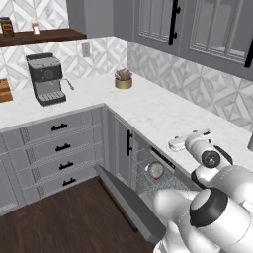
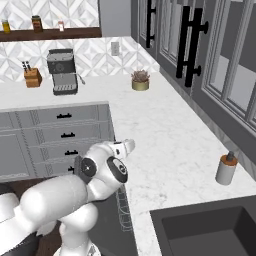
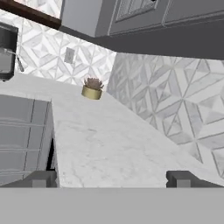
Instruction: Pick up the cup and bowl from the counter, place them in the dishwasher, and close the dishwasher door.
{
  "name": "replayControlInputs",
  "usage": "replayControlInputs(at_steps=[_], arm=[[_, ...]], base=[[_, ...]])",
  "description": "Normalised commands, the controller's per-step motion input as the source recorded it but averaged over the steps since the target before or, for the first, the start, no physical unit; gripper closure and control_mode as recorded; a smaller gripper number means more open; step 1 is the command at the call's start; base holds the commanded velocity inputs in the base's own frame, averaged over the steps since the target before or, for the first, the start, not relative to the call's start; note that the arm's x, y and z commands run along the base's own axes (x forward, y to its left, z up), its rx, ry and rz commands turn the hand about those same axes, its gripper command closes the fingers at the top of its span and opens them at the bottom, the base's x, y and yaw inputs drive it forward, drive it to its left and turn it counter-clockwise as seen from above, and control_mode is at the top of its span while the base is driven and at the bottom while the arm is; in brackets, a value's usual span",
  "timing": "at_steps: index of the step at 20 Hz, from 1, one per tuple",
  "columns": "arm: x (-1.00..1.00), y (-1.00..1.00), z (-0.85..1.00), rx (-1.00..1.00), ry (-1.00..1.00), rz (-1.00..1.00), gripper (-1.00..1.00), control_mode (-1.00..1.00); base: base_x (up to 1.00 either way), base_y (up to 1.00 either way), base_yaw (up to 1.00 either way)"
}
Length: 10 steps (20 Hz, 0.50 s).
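Hand view showed my gripper (image 3: 111, 178) spread wide over bare counter (image 3: 109, 140); bowl (image 1: 156, 170) already sat in the dishwasher (image 1: 148, 173). Risk: swinging down, I might clip the lowered dishwasher door (image 1: 131, 205).

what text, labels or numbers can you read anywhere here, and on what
No text can be read.
Jars on the shelf: labels too blurred to read.
Coffee machine: round dial, no readable marks.
Dishwasher: dark control strip, nothing readable.
Soap bottle: no label visible.
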Motion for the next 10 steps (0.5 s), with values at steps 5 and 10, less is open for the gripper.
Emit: replayControlInputs(at_steps=[5, 10], arm=[[-0.46, 0.71, 0.96, 0.0, 0.06, 0.03, -1.0, -1.0], [-0.17, 0.25, 1.0, 0.01, 0.02, 0.0, -1.0, -1.0]], base=[[0.0, 0.0, 0.0], [0.0, 0.0, 0.0]])
